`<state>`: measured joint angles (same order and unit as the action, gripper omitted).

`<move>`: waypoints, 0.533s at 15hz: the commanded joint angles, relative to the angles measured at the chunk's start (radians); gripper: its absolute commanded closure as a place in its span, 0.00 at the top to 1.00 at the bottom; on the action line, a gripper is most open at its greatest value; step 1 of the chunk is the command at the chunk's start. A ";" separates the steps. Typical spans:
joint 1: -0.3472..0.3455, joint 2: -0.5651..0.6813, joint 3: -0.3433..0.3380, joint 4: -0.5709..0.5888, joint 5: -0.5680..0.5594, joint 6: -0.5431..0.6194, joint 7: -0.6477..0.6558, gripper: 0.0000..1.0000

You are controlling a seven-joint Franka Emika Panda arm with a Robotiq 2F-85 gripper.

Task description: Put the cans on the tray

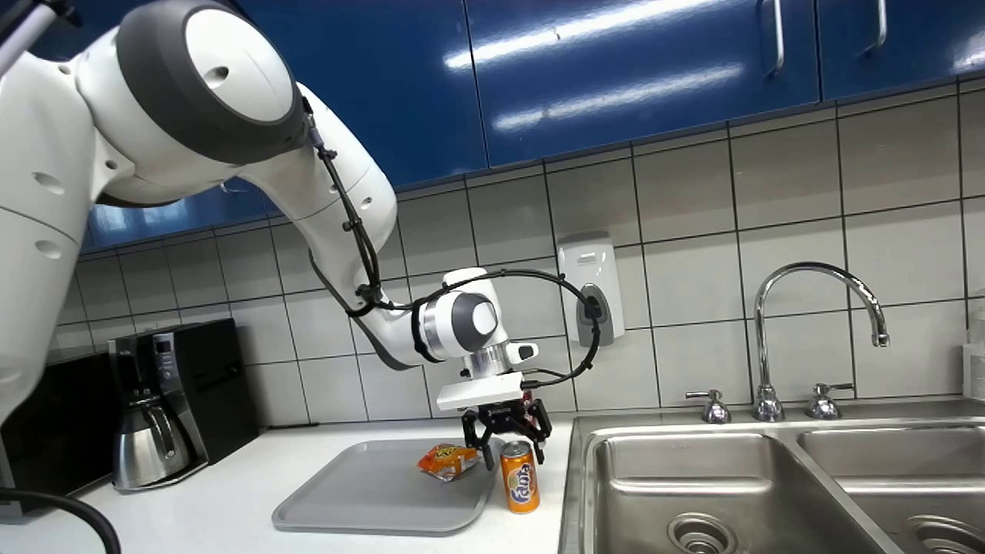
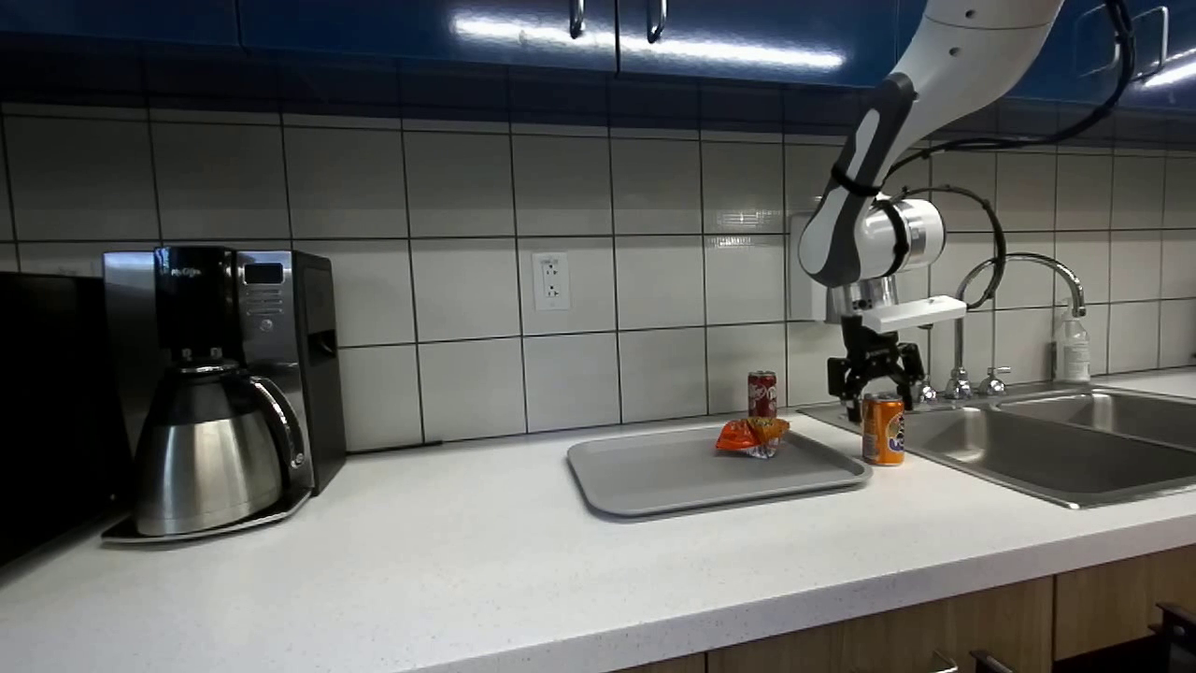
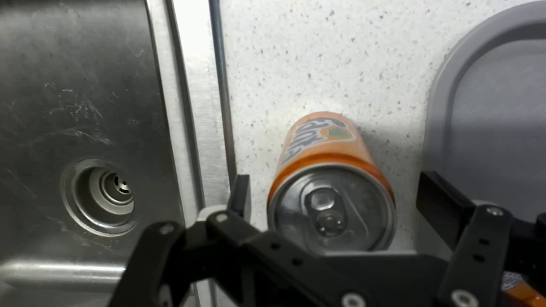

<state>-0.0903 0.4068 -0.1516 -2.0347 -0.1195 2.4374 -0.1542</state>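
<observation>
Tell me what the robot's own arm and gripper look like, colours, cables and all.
The arm is white and rounded, with dark grey bands. A black cable is strapped along it and loops out near its end. A silver collar and a flat white block sit above the gripper, which is black and angular, with two jointed fingers and, in the wrist view, silver screws.

Shiny blue cupboards up high, bright light on them, pale wall tiles, long white counter, metal sink
</observation>
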 commanded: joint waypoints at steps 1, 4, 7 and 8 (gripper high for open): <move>-0.013 0.007 0.010 0.030 -0.019 -0.026 0.012 0.75; -0.014 0.007 0.010 0.030 -0.019 -0.018 0.010 0.58; -0.016 0.004 0.011 0.031 -0.017 -0.022 0.008 0.38; -0.016 -0.005 0.012 0.026 -0.016 -0.023 0.003 0.38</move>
<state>-0.0917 0.4072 -0.1519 -2.0271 -0.1197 2.4373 -0.1543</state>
